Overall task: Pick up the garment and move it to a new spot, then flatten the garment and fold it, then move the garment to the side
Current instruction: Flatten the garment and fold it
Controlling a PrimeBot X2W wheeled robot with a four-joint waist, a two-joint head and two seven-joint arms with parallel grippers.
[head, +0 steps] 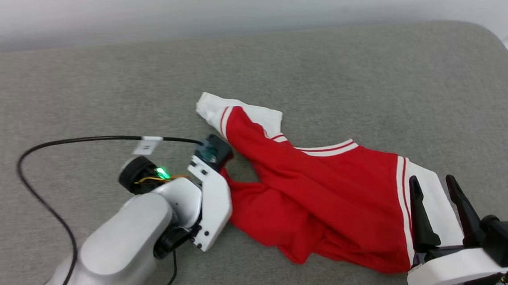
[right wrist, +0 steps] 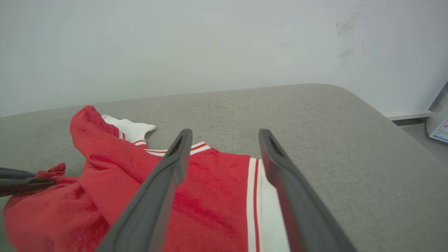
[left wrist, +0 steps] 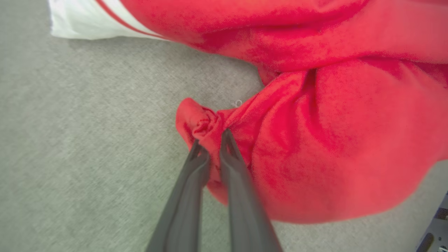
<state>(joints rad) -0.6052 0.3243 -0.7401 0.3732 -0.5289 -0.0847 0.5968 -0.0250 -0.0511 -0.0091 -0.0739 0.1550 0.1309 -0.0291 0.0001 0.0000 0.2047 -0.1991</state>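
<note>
Clearance and obstructions on the grey padded surface

The upper half of the head view lay open for passage. The garment occupied the centre. A black cable looped across the lower left beside the left arm. The right gripper, jaws apart, stood at the garment's lower-right sleeve.

Pale silver arm, dark-fingered right tool

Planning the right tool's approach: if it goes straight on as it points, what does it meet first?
Likely the garment, its red shoulder by the striped collar; failing that, the grey cushion beyond. Depth unclear.
</note>
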